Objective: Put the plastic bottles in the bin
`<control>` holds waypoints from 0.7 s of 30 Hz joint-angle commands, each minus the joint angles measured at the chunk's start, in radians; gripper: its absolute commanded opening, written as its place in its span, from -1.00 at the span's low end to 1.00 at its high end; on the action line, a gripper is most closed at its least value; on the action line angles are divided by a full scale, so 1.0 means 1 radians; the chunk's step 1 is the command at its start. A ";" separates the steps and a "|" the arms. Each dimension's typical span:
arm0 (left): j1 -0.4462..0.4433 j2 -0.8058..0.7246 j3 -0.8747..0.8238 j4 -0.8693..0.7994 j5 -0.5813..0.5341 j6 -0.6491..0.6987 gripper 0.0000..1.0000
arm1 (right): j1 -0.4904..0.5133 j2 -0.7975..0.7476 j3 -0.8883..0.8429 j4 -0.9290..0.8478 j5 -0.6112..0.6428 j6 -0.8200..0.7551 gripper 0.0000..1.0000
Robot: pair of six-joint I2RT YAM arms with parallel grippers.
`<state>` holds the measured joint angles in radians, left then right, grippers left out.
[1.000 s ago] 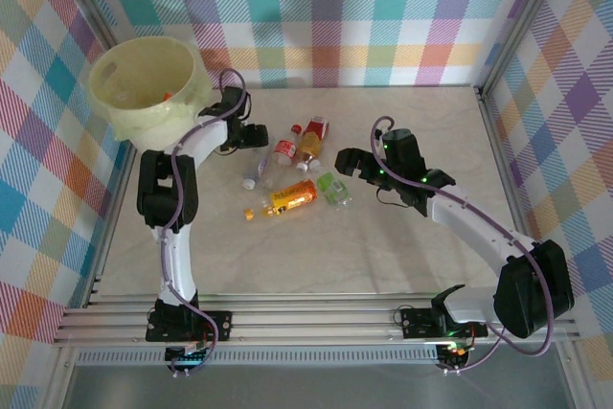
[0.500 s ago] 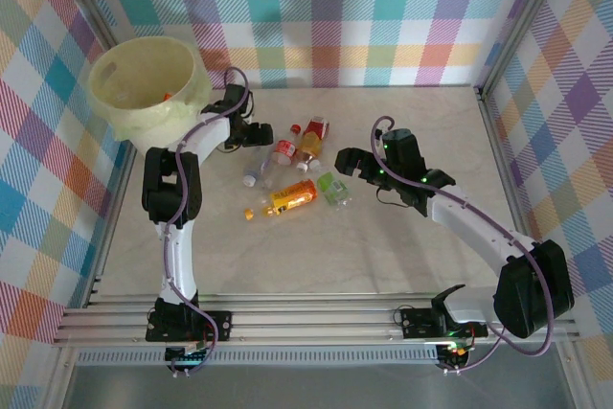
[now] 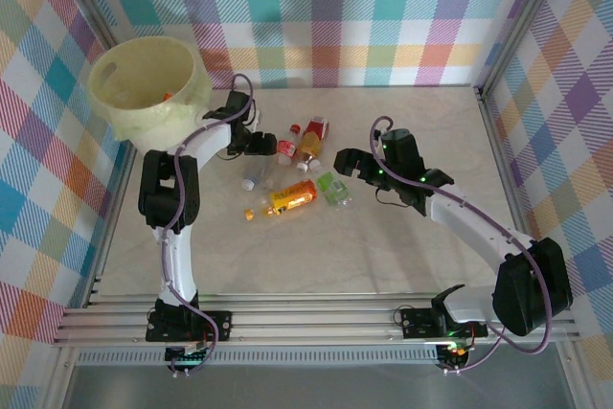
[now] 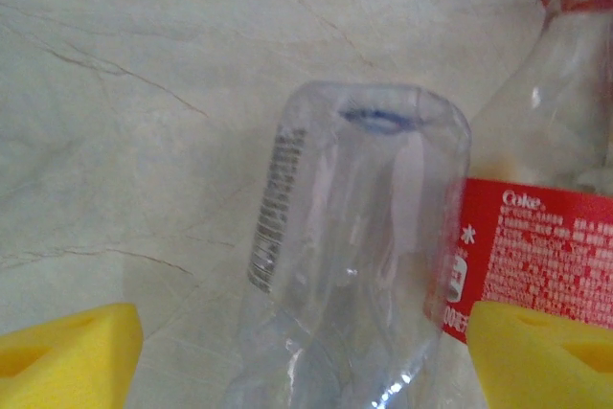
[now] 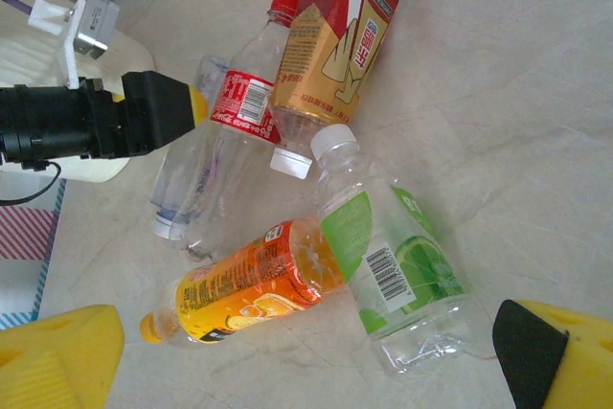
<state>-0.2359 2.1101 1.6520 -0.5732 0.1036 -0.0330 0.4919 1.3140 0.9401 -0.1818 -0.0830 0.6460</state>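
Yellow pads [image 4: 67,356] of the left gripper [image 4: 306,361] stood wide apart, one on each side of a crumpled clear bottle [image 4: 354,256] lying on the marble-look table [image 3: 383,237]. They were not yet touching it, so I judged the step in hand to be lining up a grasp on that bottle. A Coke bottle [image 4: 546,265] lay right against it on one side, close to the pad there. The next move called for lowering a little and closing squarely on the clear body without pinching the Coke label as well, then lifting and carrying it to the cream bin [image 3: 153,122], which stood at the far left corner just behind that arm. The right gripper [image 3: 343,160] hung spread open and empty above the heap, where an orange-drink bottle [image 5: 259,280] and a green-labelled bottle [image 5: 393,265] lay side by side, touching. I could make out something orange inside the bin, but several bottles remained on the table, so plenty was left.
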 commanded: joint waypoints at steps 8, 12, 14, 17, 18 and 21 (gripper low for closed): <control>-0.025 0.082 0.049 -0.069 -0.099 0.036 0.61 | 0.002 0.002 0.010 -0.002 -0.020 0.013 0.99; -0.025 0.068 0.021 -0.056 -0.124 0.021 0.48 | 0.002 -0.001 0.008 0.000 -0.034 -0.007 0.99; -0.025 0.050 -0.004 -0.042 -0.128 0.011 0.41 | 0.001 -0.005 0.006 -0.003 -0.031 -0.020 0.99; -0.025 0.001 -0.058 -0.006 -0.132 -0.012 0.29 | 0.002 -0.014 -0.001 0.000 -0.015 -0.042 0.99; -0.025 -0.022 -0.083 0.011 -0.132 -0.023 0.26 | 0.001 -0.018 -0.006 -0.002 -0.004 -0.048 0.99; -0.025 -0.094 -0.141 0.053 -0.129 -0.057 0.15 | 0.002 -0.031 -0.020 0.001 0.038 -0.065 0.99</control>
<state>-0.2550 2.1151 1.5517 -0.5518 -0.0174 -0.0483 0.4919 1.3125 0.9375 -0.1810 -0.0818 0.6178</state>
